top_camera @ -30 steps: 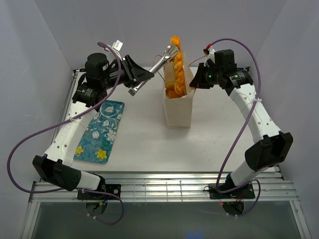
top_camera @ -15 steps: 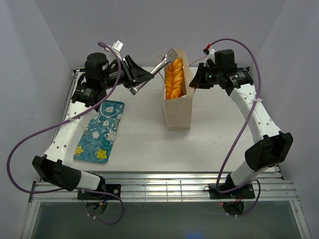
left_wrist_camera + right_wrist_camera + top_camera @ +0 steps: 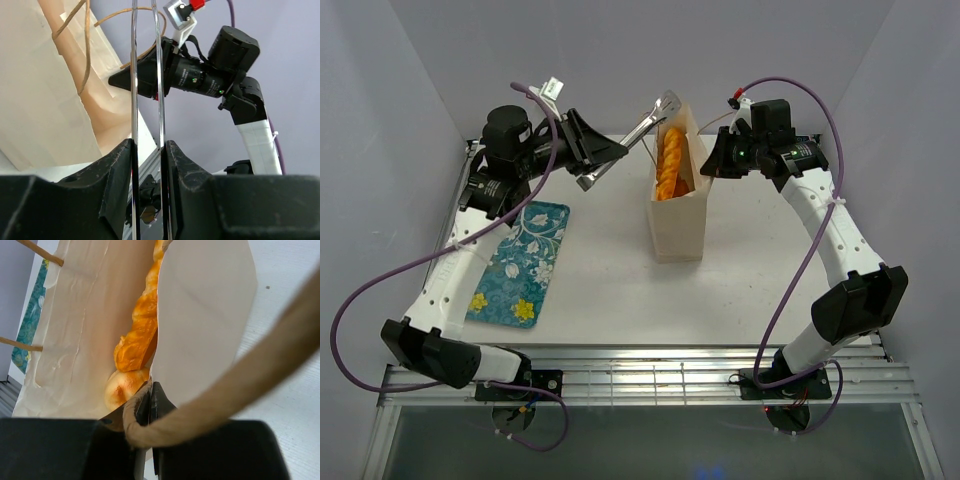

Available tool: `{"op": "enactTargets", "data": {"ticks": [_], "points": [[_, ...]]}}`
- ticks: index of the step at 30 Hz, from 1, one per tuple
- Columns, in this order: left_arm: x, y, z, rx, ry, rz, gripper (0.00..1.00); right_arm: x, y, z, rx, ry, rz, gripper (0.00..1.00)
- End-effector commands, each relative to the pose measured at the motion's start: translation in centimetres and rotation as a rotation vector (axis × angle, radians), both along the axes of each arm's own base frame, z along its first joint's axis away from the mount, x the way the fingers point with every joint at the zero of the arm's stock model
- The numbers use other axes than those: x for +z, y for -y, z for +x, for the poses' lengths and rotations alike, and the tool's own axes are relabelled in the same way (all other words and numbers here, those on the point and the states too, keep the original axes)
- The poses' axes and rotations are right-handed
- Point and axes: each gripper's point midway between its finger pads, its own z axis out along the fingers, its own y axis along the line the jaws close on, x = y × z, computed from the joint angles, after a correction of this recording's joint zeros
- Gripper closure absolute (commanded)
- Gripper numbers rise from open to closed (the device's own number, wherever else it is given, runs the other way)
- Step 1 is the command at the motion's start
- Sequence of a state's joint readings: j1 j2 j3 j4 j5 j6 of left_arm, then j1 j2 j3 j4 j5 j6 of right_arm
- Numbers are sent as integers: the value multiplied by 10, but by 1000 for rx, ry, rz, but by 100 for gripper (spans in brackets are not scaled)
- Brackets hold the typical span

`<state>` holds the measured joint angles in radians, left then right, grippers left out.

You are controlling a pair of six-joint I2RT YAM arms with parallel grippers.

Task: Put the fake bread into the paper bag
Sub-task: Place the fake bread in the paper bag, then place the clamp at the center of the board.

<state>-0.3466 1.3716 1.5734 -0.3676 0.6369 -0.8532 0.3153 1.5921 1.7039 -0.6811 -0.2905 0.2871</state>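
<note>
The paper bag (image 3: 678, 225) stands upright at the table's middle back. Inside it, fake bread shows: a golden braided loaf (image 3: 670, 160) leaning on end, seen in the right wrist view as the loaf (image 3: 142, 335) above a pale round bun (image 3: 122, 387). My right gripper (image 3: 712, 165) is shut on the bag's right rim by the cord handle (image 3: 210, 405). My left gripper (image 3: 605, 155) is shut on metal tongs (image 3: 645, 125), whose empty tips hover above the bag's far left rim. In the left wrist view the two tong arms (image 3: 134, 75) run up between my jaws beside the bag (image 3: 40, 90).
A teal floral tray (image 3: 520, 262) lies on the left of the table with nothing on it. Grey walls close in the back and both sides. A metal rail runs along the near edge (image 3: 650, 375).
The braided loaf, held above the bag a second ago, has dropped down inside it. The tongs let it go and now stay above the rim; the right arm has not moved.
</note>
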Motion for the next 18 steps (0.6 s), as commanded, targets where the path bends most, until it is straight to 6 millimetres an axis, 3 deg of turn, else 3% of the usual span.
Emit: {"op": "enactTargets", "data": {"ticks": [1, 2, 3, 5, 6, 10, 12, 18], "points": [[57, -13, -35, 3, 170, -57, 58, 32, 1, 2, 7, 104, 27, 92], [60, -19, -32, 54, 183, -44, 58, 33, 3, 2, -1, 110, 22, 92], [76, -27, -38, 85, 231, -41, 59, 33, 4, 2, -6, 110, 15, 92], [75, -39, -39, 148, 247, 24, 61, 35, 7, 1, -18, 116, 9, 92], [89, -52, -39, 232, 286, 38, 64, 36, 8, 0, -22, 114, 9, 92], [86, -90, -41, 416, 341, 160, 70, 39, 14, -6, -48, 116, 2, 92], [82, -104, -39, 489, 346, 202, 71, 39, 15, -8, -52, 117, 2, 92], [37, -120, -37, 547, 274, 305, 79, 28, 10, -20, -25, 66, 47, 92]]}}
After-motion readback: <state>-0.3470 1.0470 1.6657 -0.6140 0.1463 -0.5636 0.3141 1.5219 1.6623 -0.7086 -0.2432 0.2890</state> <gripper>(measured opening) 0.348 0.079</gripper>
